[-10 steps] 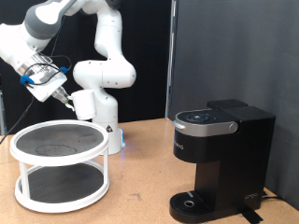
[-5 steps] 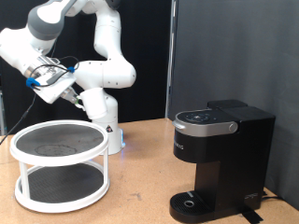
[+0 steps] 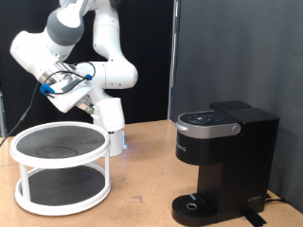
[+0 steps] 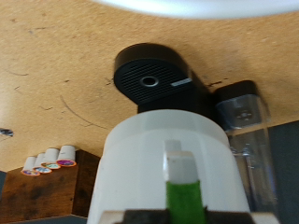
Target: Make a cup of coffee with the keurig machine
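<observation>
My gripper (image 3: 86,106) hangs above the far right rim of the white two-tier stand (image 3: 60,163), at the exterior view's left. In the wrist view a white cylindrical cup (image 4: 140,159) fills the foreground around a green finger (image 4: 177,185), so the gripper looks shut on it. In the exterior view the cup (image 3: 102,111) is hard to tell from the white arm base behind it. The black keurig machine (image 3: 222,161) stands at the exterior view's right with its lid down and its round drip base (image 3: 194,203) bare. The machine also shows in the wrist view (image 4: 159,79).
The robot's white base (image 3: 112,132) stands behind the stand. The wrist view shows the machine's water tank (image 4: 245,107), several coffee pods (image 4: 47,161) on a wooden box (image 4: 47,191), and the stand's rim (image 4: 187,6). The wooden table (image 3: 142,180) lies between the stand and the machine.
The arm has swung the gripper towards the exterior view's right, from just right of the stand's middle to its far right rim, and the wrist has turned. The machine has not moved.
</observation>
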